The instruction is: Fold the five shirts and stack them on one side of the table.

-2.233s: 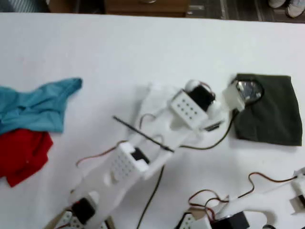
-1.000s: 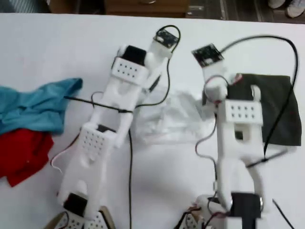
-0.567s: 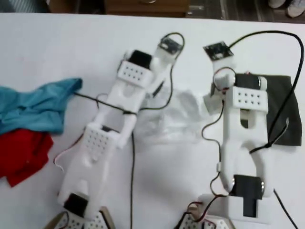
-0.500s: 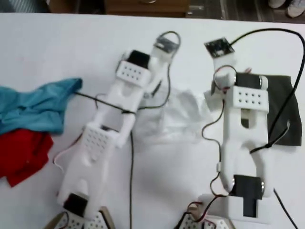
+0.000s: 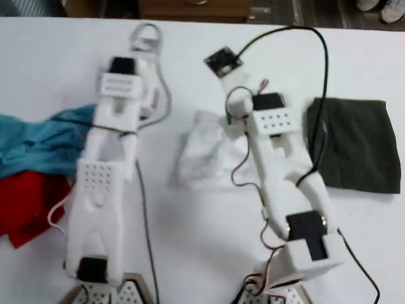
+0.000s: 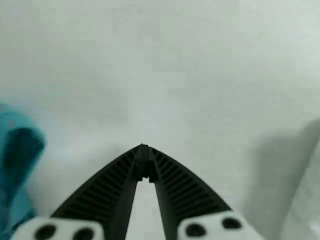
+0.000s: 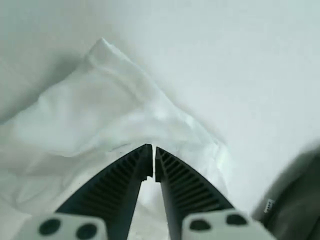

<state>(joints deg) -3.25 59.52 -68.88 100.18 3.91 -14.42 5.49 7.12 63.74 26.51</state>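
Though crumpled — shirt beneath right gripper

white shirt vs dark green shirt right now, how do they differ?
The white shirt is rumpled, with uneven edges; the dark green shirt lies flat as a neat rectangle. The white shirt sits in the middle of the table with the right gripper over it; the dark green shirt sits at its right side. Both lie singly, not stacked.
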